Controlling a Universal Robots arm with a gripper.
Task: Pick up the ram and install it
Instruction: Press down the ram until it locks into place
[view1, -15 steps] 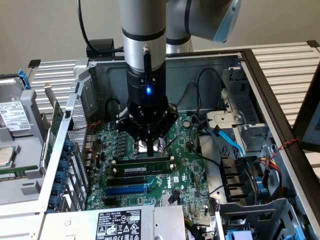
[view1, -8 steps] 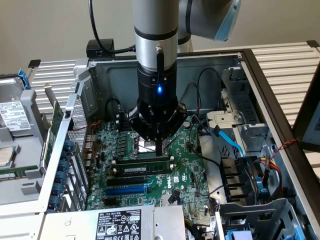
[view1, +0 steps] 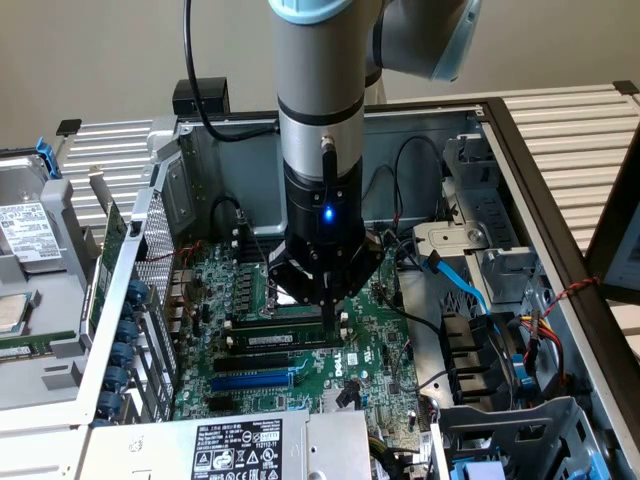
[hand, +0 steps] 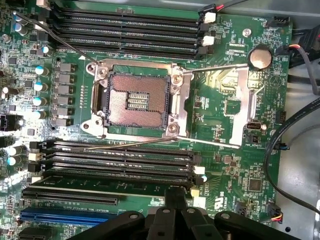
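Observation:
The ram (view1: 283, 340), a long green stick with a small white label, stands on edge in one of the long black slots in front of the CPU socket (hand: 136, 100). My gripper (view1: 330, 316) hangs straight down over the motherboard (view1: 375, 345), fingers shut together. Its tip is at the ram's top edge, near the end toward the exterior view's right. Whether it presses on the stick I cannot tell. In the wrist view the joined black fingers (hand: 175, 199) point at the nearest of the black slots (hand: 120, 176).
The board lies inside an open metal computer case (view1: 520, 180). A blue slot (view1: 252, 381) lies just in front of the ram. Blue and black cables (view1: 462, 285) and drive bays crowd the exterior view's right, a power supply (view1: 240, 448) the front.

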